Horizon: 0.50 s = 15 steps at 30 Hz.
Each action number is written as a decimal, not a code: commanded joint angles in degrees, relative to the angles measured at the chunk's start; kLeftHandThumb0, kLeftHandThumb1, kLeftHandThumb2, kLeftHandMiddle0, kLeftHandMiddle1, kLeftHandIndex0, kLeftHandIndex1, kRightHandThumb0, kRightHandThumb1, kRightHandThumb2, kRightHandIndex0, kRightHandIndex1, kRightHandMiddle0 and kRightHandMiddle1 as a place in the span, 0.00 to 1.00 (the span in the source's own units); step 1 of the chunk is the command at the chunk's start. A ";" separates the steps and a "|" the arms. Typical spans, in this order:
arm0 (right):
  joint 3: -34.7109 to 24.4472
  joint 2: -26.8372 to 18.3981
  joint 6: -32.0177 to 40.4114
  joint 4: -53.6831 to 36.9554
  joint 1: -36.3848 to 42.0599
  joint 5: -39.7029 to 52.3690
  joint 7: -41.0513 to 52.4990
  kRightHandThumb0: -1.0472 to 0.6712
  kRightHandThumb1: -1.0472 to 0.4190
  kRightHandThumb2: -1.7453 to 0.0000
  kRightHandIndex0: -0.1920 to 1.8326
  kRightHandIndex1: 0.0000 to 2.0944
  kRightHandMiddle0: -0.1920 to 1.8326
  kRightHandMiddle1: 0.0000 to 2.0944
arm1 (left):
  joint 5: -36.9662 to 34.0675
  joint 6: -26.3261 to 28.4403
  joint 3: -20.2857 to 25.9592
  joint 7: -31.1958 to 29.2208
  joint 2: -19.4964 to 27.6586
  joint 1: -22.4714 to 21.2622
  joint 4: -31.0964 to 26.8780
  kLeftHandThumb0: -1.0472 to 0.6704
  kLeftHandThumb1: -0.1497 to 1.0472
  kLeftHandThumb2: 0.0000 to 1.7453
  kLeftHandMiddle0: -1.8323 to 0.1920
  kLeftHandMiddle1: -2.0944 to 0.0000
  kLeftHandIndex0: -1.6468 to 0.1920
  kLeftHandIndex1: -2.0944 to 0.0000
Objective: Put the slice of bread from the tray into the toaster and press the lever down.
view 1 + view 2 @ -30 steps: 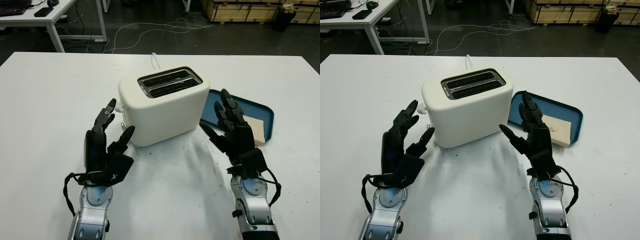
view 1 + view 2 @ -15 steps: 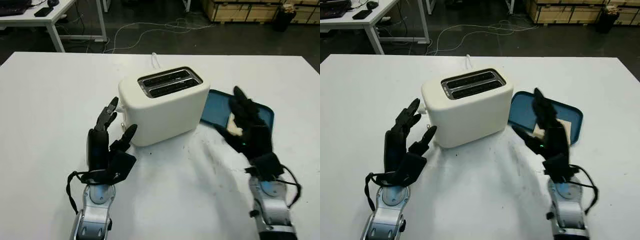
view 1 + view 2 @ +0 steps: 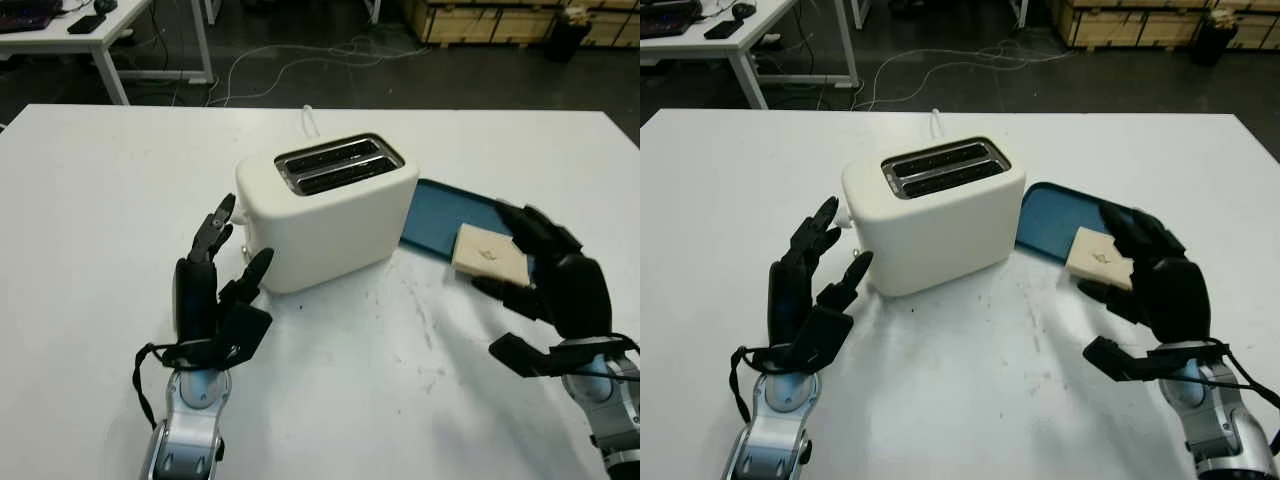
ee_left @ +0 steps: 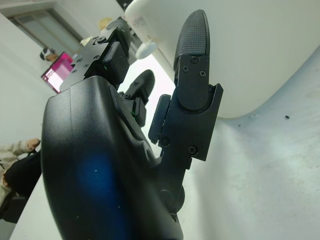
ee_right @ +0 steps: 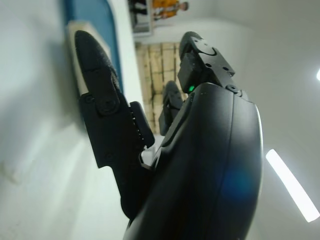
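Observation:
A cream two-slot toaster stands mid-table with both slots empty; its small lever knob is on the left end. To its right, a square slice of bread lies on the near part of a blue tray. My right hand is open at the slice's right edge, its upper fingers over the tray's far right and its thumb just below the slice; I cannot tell whether it touches the bread. My left hand is open beside the toaster's left end, close to the knob.
A white cable runs off the table behind the toaster. Bare white tabletop stretches in front of the toaster and between my arms. Past the far edge lie a dark floor, cables and a desk.
My right hand swung right from the tray's left side to the tray's right side, uncovering the bread. The left hand and the toaster have stayed put.

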 commanded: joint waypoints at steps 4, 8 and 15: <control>6.49 -2.48 4.91 10.45 -5.61 -5.43 -4.58 0.28 0.20 1.00 0.26 0.01 0.28 0.01 | 0.03 -0.91 0.32 0.32 0.05 0.06 -0.53 0.23 0.89 0.19 0.75 0.75 0.67 1.00; 11.41 -3.42 6.90 17.40 -9.69 -6.76 -6.40 0.27 0.18 0.99 0.24 0.00 0.26 0.00 | 0.66 -0.55 0.31 0.33 0.21 0.61 -1.42 0.24 0.89 0.19 0.76 0.75 0.67 1.00; 18.34 -4.47 9.29 26.23 -15.50 -7.62 -8.57 0.26 0.17 1.00 0.23 0.00 0.24 0.00 | 1.21 -1.49 0.28 1.00 0.53 0.98 -1.20 0.24 0.89 0.19 0.75 0.74 0.66 0.99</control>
